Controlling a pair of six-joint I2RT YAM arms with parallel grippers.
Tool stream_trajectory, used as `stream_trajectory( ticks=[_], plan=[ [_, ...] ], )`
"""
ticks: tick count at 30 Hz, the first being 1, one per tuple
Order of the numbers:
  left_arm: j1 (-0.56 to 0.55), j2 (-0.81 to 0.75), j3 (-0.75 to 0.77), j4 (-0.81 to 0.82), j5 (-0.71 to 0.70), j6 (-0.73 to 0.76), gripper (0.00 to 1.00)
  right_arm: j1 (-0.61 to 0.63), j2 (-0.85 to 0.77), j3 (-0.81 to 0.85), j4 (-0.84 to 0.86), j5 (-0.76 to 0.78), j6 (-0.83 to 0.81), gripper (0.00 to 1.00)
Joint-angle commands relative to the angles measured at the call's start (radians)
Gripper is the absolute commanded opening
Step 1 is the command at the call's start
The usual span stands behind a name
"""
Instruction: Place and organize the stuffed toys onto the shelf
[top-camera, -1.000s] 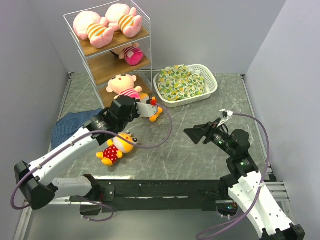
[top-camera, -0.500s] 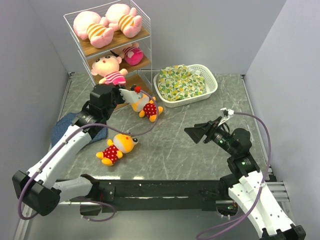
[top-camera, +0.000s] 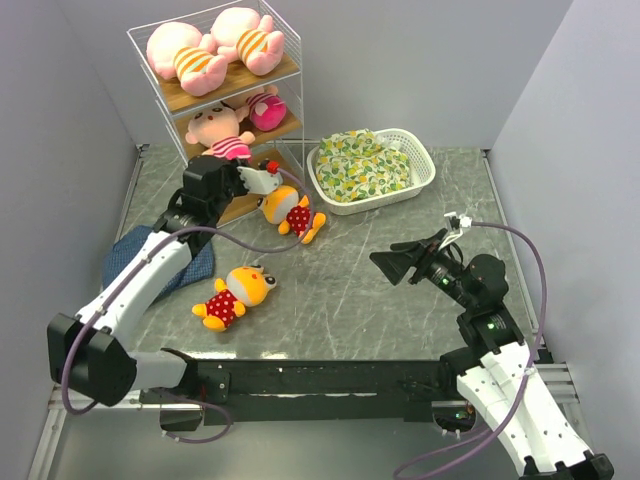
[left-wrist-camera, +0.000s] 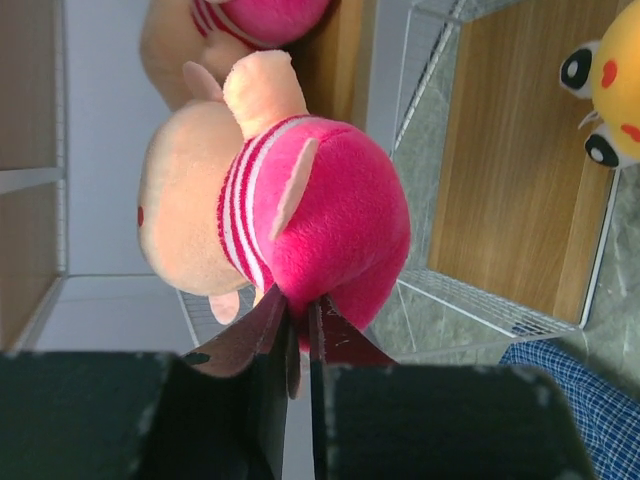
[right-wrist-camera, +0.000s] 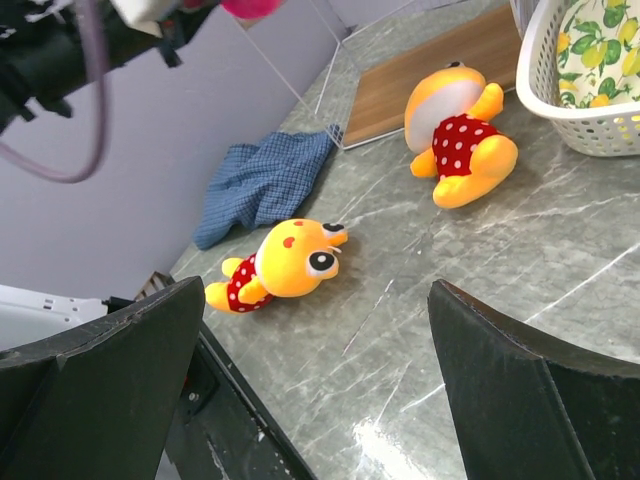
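Your left gripper (left-wrist-camera: 298, 318) is pinched almost closed on only the pink rear of the held doll (left-wrist-camera: 300, 205), at the mouth of the shelf's (top-camera: 288, 70) middle tier. I judge that the doll could slip out, or snag the wire and shove the second doll (top-camera: 266, 108) lying there. Your right gripper (right-wrist-camera: 320, 390) hangs wide open and empty over the slick grey marbled table (top-camera: 380, 300), with plain walls (top-camera: 400, 60) close around.

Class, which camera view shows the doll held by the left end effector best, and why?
Left wrist: the doll fills the frame, its pink bottom pinched in the left end effector. The top external view shows it small, at the middle tier of the shelf. The right wrist view catches only a pink sliver at its top edge.
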Motion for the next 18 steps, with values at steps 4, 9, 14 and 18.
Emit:
stream_trajectory(
  ticks=[4, 9, 14, 18],
  plan=[
    [0.048, 0.051, 0.056, 0.107, 0.001, 0.042, 0.16, 0.007, -0.006, 0.066, 0.003, 0.004, -0.031, 1.0],
    [0.061, 0.08, 0.054, 0.16, -0.013, 0.056, 0.22, 0.005, -0.001, 0.074, 0.01, -0.009, -0.031, 1.0],
    [0.066, 0.113, 0.062, 0.188, -0.042, 0.068, 0.24, 0.005, -0.001, 0.079, 0.008, -0.012, -0.034, 1.0],
    [0.074, 0.142, 0.07, 0.212, -0.056, 0.079, 0.3, 0.005, -0.006, 0.077, 0.008, -0.015, -0.034, 1.0]
  ],
)
